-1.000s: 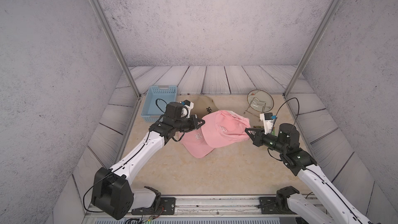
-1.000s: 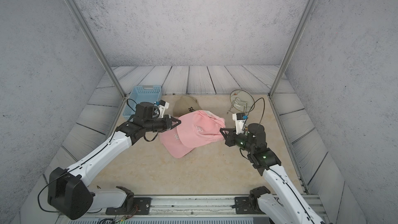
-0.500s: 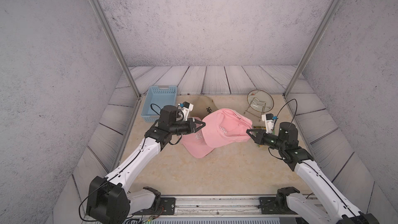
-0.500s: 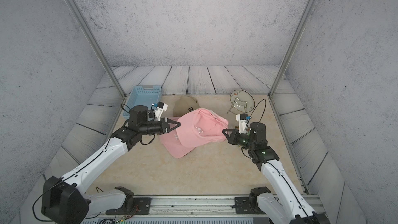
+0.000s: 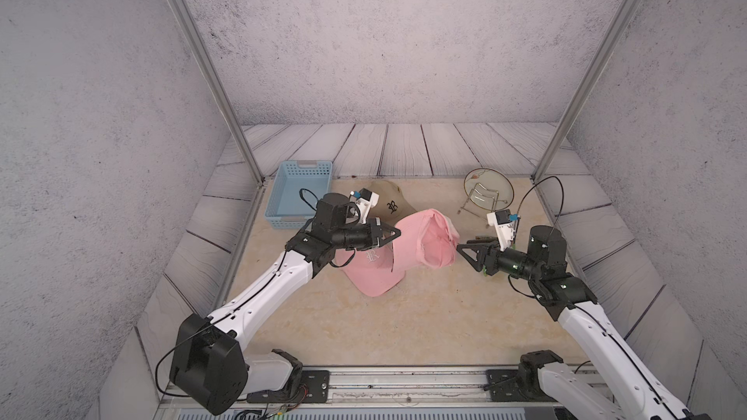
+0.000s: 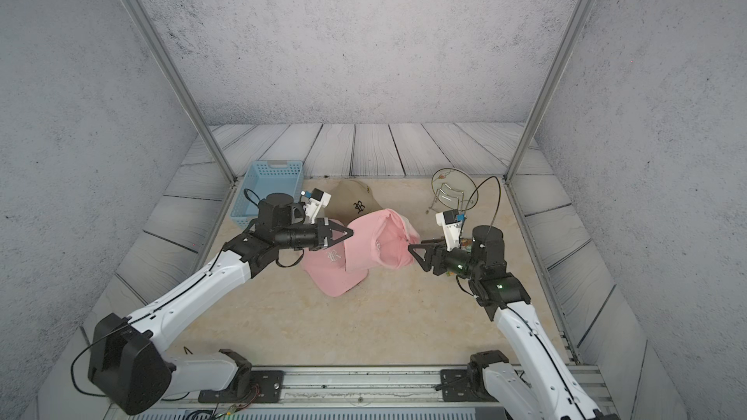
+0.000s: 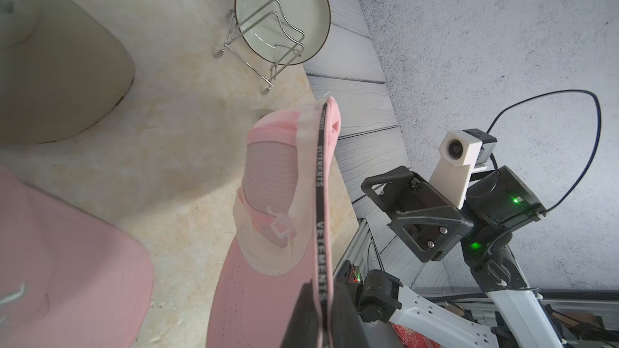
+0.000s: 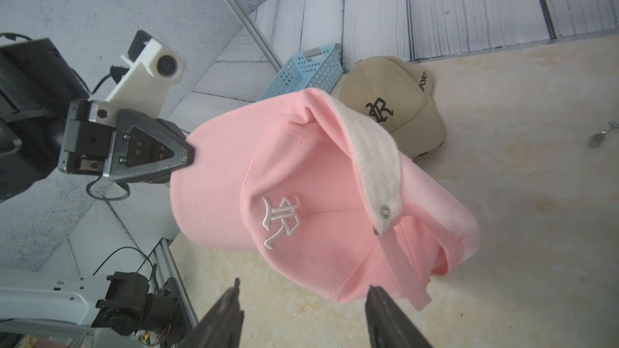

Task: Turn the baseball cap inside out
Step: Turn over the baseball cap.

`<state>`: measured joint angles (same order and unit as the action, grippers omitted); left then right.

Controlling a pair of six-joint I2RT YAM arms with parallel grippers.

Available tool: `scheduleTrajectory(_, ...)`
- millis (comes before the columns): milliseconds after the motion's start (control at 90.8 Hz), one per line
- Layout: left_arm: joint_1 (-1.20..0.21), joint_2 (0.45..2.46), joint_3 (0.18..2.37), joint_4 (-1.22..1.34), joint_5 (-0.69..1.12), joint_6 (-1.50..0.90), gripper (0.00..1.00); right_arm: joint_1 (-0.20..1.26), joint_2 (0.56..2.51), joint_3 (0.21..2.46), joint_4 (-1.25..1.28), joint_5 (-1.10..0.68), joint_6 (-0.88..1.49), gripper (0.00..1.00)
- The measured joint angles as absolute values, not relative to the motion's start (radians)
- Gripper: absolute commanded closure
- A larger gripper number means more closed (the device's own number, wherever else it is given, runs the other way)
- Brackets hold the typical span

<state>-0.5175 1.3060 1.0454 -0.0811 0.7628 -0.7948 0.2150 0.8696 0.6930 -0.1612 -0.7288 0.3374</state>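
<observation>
Hold firm with the left gripper (image 5: 394, 233), clenched on the brim edge of the pink baseball cap (image 5: 420, 244), lifted over the middle of the desk with the brim dipping toward the surface. Steer the right gripper (image 5: 461, 247), released and empty just beside the cap's rear opening, onto the turned-out white lining (image 8: 373, 152) rather than the thin strap. Pinch deep, then peel away from the left grip, probably slowly, clear of the tan cap (image 5: 390, 204) nearer the far edge.
</observation>
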Motion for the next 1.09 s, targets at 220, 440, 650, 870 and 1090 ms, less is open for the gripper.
scheduleTrajectory(220,-0.545,1.313,1.083,-0.078,0.764,-0.812,1.0,0.322,0.935,0.713,-0.188,-0.717,0.266,0.37)
scheduleTrajectory(440,-0.57,1.318,1.09,-0.091,0.781,-0.812,1.0,0.376,1.023,0.745,-0.176,-0.535,0.25,0.36)
scheduleTrajectory(650,-0.577,1.318,1.092,-0.127,0.802,-0.802,1.0,0.376,1.076,0.761,-0.16,-0.304,0.249,0.33)
scheduleTrajectory(870,-0.58,1.326,1.107,-0.139,0.819,-0.789,1.0,0.376,1.076,0.772,-0.153,-0.171,0.225,0.3)
scheduleTrajectory(1090,-0.588,1.338,1.122,-0.138,0.865,-0.785,1.0,0.376,1.085,0.773,-0.114,-0.166,0.168,0.3)
